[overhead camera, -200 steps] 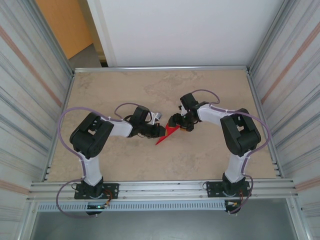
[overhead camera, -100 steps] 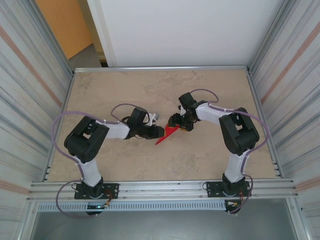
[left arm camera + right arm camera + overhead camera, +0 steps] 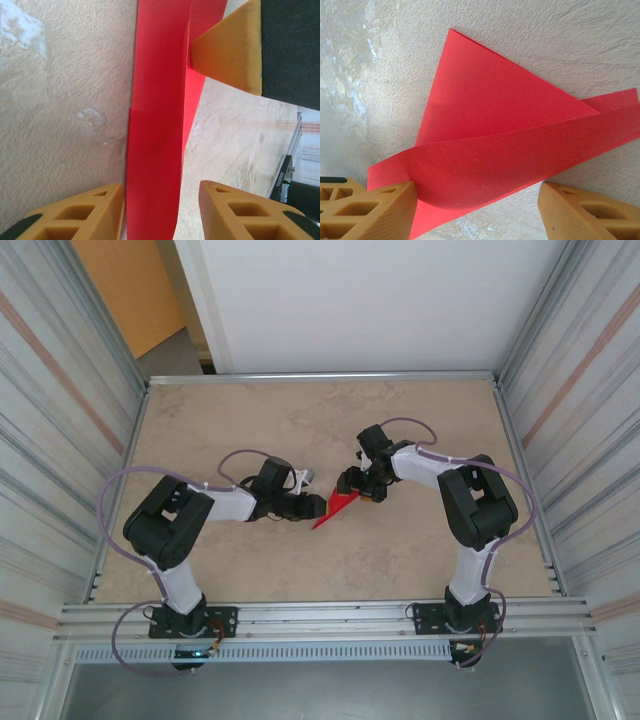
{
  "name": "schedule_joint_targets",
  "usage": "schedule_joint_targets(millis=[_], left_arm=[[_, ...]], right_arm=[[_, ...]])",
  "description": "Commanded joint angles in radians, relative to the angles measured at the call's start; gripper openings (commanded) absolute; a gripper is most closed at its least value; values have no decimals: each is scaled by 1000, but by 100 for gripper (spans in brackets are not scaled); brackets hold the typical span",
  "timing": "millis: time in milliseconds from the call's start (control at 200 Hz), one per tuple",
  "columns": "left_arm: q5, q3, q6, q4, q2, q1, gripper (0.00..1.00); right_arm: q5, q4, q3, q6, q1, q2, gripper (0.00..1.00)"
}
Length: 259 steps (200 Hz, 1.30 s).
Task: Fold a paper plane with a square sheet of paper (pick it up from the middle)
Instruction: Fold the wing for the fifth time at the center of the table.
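The left fingers [image 3: 80,217] stand apart and hold nothing. The bright red folded paper sheet [image 3: 155,125] lies on the beige worktop [image 3: 60,100] right between them. Its long side runs straight away from them. At its far end the right fingers [image 3: 375,210] stand wide apart, gripping nothing, with one touching a lifted flap. I think the left fingers are best placed to squeeze the paper's middle.

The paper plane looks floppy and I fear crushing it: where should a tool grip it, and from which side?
Probably the lifted upper flap of the paper plane, approached low from its wide end: there the flap arches off the table, leaving a gap for a finger. The pointed corner lies flat, offering none.
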State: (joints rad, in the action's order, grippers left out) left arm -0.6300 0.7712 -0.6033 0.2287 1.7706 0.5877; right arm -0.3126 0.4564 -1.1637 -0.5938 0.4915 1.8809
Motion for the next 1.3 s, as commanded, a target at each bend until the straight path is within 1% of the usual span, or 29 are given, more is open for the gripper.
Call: schedule_joint_targets(millis=[0, 471, 942, 1293], left_arm=[[12, -15, 5, -45, -2, -11, 42], [113, 39, 29, -200, 48, 7, 29], [136, 67, 13, -247, 101, 11, 24], [144, 78, 12, -265, 101, 14, 23]], right_arm=[[68, -27, 31, -8, 4, 104, 67], [64, -18, 27, -16, 5, 128, 66], [82, -5, 18, -7, 16, 176, 63], [90, 8, 5, -3, 23, 208, 59]])
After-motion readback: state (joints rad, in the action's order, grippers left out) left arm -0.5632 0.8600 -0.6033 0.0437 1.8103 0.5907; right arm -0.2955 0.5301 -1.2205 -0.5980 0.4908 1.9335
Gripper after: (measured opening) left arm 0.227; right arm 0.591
